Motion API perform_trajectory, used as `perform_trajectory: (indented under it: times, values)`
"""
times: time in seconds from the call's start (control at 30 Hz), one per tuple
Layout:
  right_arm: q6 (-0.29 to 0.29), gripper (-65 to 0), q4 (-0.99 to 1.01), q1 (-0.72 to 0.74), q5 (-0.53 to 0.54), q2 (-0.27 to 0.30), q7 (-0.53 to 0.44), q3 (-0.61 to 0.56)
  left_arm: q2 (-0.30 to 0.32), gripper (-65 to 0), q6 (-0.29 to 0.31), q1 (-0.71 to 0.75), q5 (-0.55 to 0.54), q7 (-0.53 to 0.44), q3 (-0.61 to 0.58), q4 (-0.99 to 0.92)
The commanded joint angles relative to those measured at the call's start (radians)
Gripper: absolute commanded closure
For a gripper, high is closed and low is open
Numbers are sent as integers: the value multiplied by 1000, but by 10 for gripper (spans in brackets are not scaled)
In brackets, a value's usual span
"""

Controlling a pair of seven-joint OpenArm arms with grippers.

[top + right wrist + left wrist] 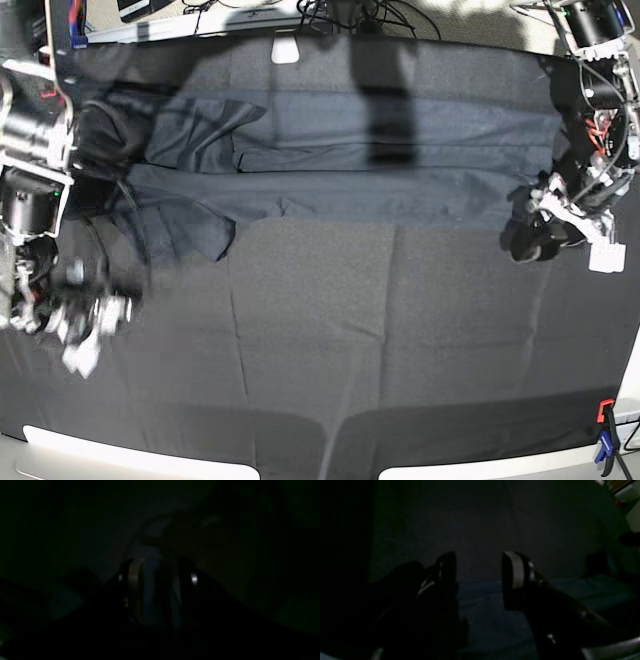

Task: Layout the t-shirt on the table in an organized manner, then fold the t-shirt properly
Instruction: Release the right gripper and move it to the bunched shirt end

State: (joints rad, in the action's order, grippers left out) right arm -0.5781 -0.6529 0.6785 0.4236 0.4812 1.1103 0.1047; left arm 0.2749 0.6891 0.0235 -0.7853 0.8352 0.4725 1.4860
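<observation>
Snagging only the black tablecloth (380, 330) instead of thin fabric is judged the risk, as both are dark. The t-shirt (340, 160) lies stretched across the table's far half. The left gripper (540, 225), jaws spread and empty, sits at its three-o'clock end; the right gripper (95, 330), apparently parted, hangs near the opposite end.

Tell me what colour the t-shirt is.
Dark charcoal grey t-shirt, plain, no pattern; clearest in the base view.

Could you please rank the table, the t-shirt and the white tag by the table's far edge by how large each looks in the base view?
1. Table
2. T-shirt
3. White tag
</observation>
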Motion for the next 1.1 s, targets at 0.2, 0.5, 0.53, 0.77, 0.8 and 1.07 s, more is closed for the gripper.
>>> perform_trajectory:
  times: [0.2, 0.5, 0.53, 0.77, 0.8, 1.07]
  values:
    - [-5, -221, 30, 33, -6, 11, -25, -86, 14, -276, 9, -16, -23, -29, 5, 19]
    - [-16, -221, 31, 23, -6, 0, -38, -86, 14, -276, 9, -15, -23, -37, 5, 19]
    - [-17, -221, 31, 17, -5, -3, -45, -86, 14, -276, 9, -15, -23, -40, 5, 19]
    - [-17, -221, 31, -50, 0, -13, -101, -86, 14, -276, 9, -15, -23, -44, 5, 19]
    - [-21, -221, 31, -56, 3, -14, -100, -86, 14, -276, 9, -15, -23, -44, 5, 19]
    - [-120, -146, 31, -67, 141, -14, -28, -86, 14, -275, 9, -15, -23, -44, 5, 19]
